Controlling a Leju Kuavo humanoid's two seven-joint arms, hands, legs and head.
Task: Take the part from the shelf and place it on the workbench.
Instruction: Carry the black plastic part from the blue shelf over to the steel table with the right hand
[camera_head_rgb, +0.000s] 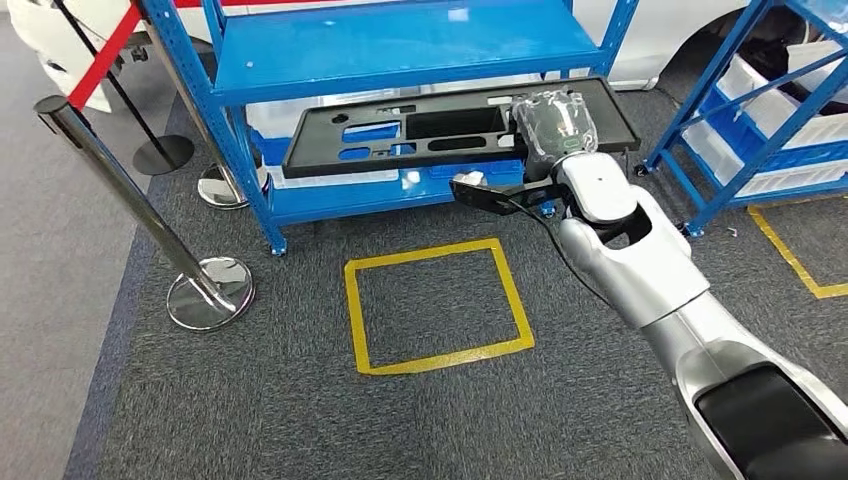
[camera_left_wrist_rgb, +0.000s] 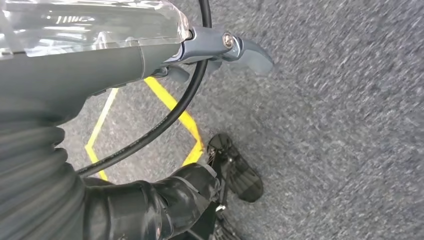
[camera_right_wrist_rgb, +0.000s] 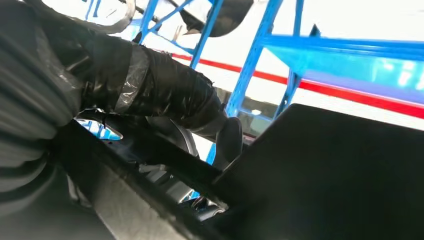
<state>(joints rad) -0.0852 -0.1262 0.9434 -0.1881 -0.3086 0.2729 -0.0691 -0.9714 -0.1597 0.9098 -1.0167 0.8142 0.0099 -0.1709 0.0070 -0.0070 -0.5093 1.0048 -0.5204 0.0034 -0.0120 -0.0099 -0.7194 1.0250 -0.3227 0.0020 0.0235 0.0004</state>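
The part (camera_head_rgb: 310, 150) is a long flat black plastic panel with several cutouts. It is held tilted in the air in front of the blue rack. My right hand (camera_head_rgb: 555, 125), wrapped in clear film, grips the panel's right end, with the arm stretched forward. In the right wrist view its dark fingers (camera_right_wrist_rgb: 165, 95) curl over the edge of the black panel (camera_right_wrist_rgb: 325, 175). My left hand (camera_left_wrist_rgb: 150, 60) hangs over the grey carpet and holds nothing, thumb and fingers apart.
The blue rack (camera_head_rgb: 400, 45) stands straight ahead. A chrome stanchion (camera_head_rgb: 130, 190) with a red belt stands at the left. A yellow taped square (camera_head_rgb: 435, 305) marks the carpet in front. A second blue rack with white bins (camera_head_rgb: 770, 120) stands at the right.
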